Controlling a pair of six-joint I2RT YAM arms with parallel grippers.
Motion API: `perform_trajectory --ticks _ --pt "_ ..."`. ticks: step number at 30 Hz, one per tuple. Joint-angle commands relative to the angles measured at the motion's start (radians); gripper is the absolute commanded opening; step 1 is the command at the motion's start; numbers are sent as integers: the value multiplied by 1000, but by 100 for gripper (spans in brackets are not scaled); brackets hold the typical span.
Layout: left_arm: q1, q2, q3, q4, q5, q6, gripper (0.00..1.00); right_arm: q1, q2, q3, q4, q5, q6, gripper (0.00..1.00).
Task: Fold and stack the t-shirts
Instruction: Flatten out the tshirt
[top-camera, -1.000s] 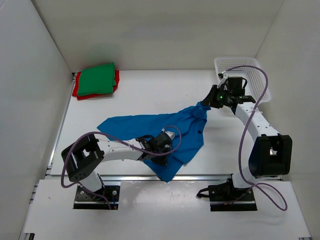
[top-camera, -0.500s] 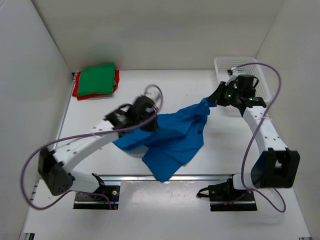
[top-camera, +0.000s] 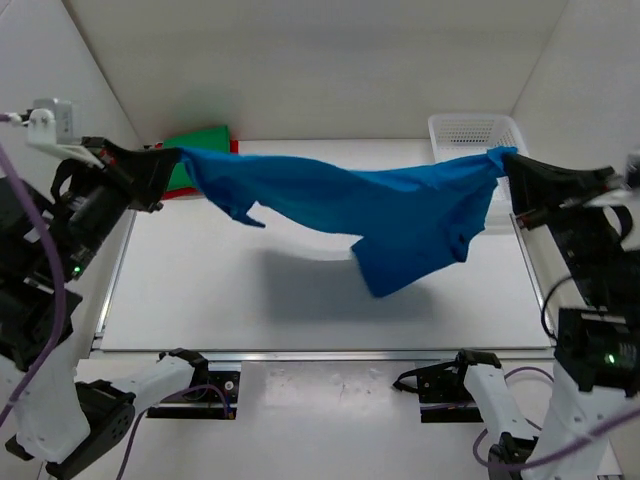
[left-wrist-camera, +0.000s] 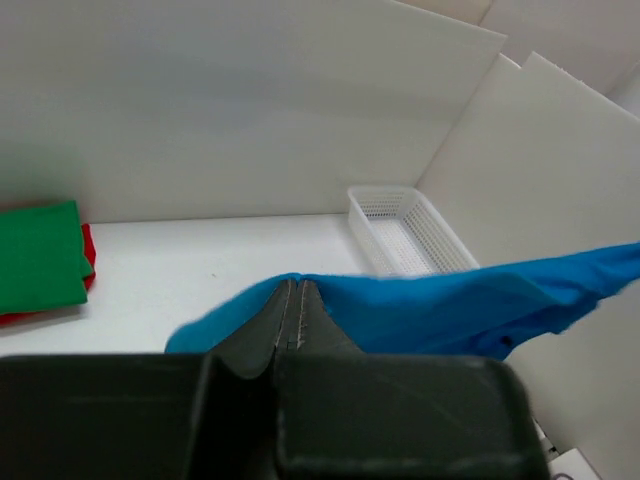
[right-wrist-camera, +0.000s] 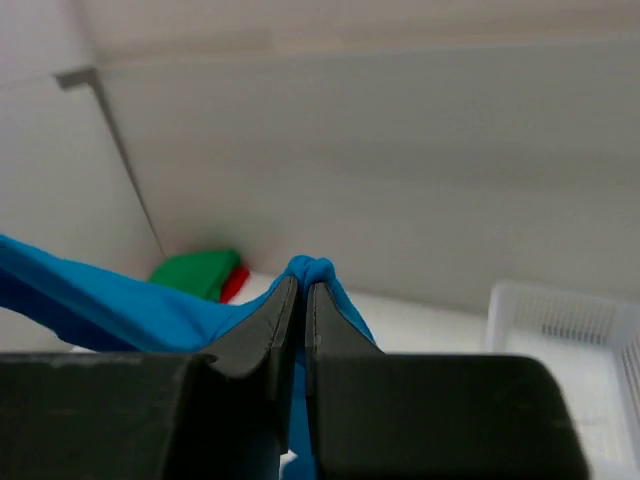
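The bright blue t-shirt hangs stretched in the air between my two grippers, high above the table, its lower part drooping in the middle. My left gripper is shut on its left end; the left wrist view shows the jaws pinched on blue cloth. My right gripper is shut on its right end, with a bunch of blue cloth above the fingertips. The folded green t-shirt lies on the folded red t-shirt at the back left, mostly hidden behind the left gripper and the blue shirt; both also show in the left wrist view.
The white mesh basket stands at the back right against the wall, partly behind the blue shirt; it also shows in the left wrist view. White walls close the table on three sides. The shirt's shadow falls on the table.
Both arms have risen high and swung apart. The blue shirt, which lay mostly on the table a second ago, is lifted off it and pulled taut between the two grippers.
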Motion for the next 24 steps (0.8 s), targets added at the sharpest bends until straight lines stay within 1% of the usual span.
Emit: perform_trajectory --ticks 1,5,6,9,11,13,14,15,16,17,19,20,21,22,23,24 --pt "40 -2 22 -127 85 20 0 33 -16 80 9 76 28 0" --pt "35 -33 -42 -99 85 11 0 9 29 192 3 9 63 1" --pt "32 -30 -50 -87 81 14 0 -5 37 194 20 1 72 0" --pt "29 -16 -146 -51 47 37 0 -14 95 174 63 -23 103 0" --pt "31 -15 -246 -12 1 49 0 -17 173 140 96 -63 118 0" --pt "54 8 -338 57 -14 69 0 -11 249 102 156 -123 160 0" --pt "87 19 -398 77 -2 75 0 7 307 81 171 -125 173 1" --pt "130 37 -462 128 19 80 0 53 365 79 190 -100 154 0" --pt "155 51 -492 180 37 83 0 104 399 82 182 -56 123 0" --pt "197 80 -550 206 70 82 0 125 472 91 181 -25 105 0" --pt "239 140 -628 330 96 88 0 171 642 125 207 -39 114 0" --pt "265 239 -654 361 100 101 0 179 736 166 234 -51 130 0" --pt "270 282 -651 376 87 102 0 182 788 195 234 -62 144 0" --pt "278 331 -642 399 84 114 0 185 900 230 231 -77 150 0" --pt "291 428 -606 403 82 129 0 191 963 319 196 -80 147 0" --pt "314 533 -577 403 56 134 0 198 1091 458 172 -77 143 0"
